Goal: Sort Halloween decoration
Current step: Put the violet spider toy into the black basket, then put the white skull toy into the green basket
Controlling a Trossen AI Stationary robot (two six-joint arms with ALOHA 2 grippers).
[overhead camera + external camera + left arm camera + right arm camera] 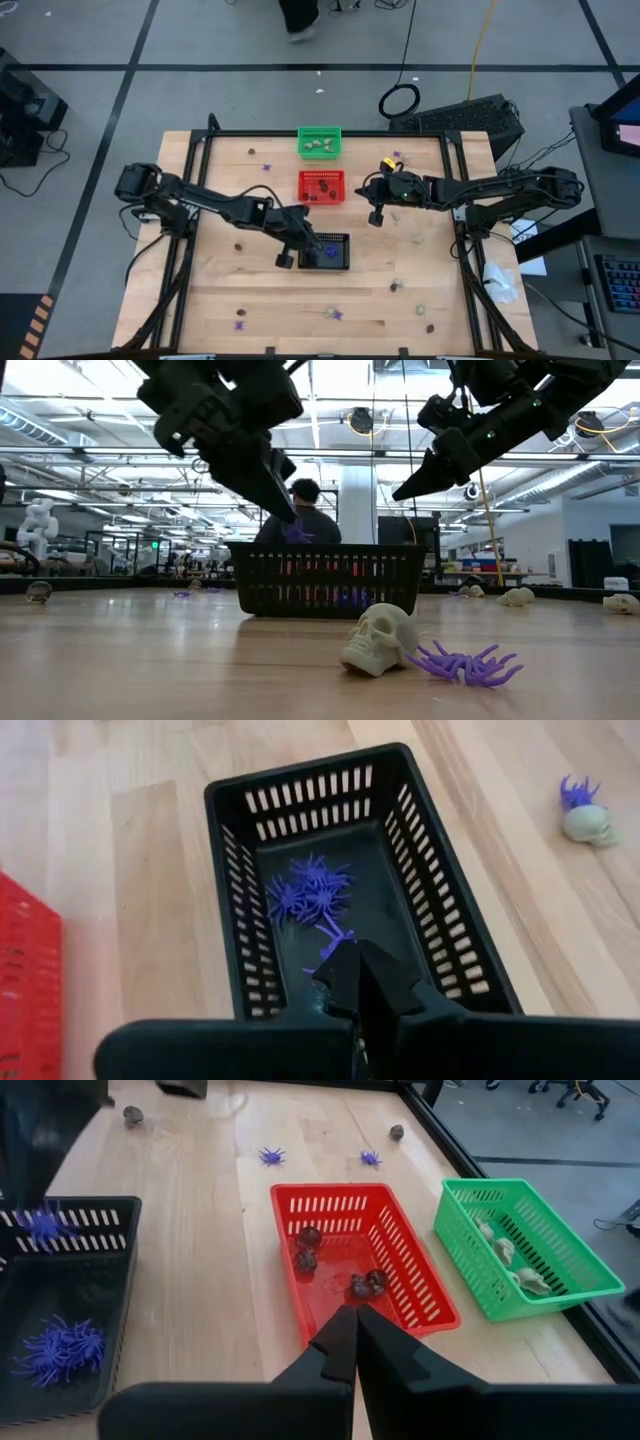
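My left gripper is shut on a purple spider just above the black basket, which holds a heap of purple spiders. My right gripper is shut with nothing in it and hangs in the air to the right of the red basket, which holds dark brown trinkets. The green basket holds cream skulls. Loose on the table lie a cream skull and a purple spider. My left gripper pinches the purple spider between its two fingertips; purple legs stick out beside them. The fingers slant down from the table's left side. The spider hangs at their free ends, lifted clear, above the black basket's inside.
More trinkets lie scattered on the wooden table: purple ones near the front edge, brown ones at the front right, others beyond the red basket. A person stands behind the table.
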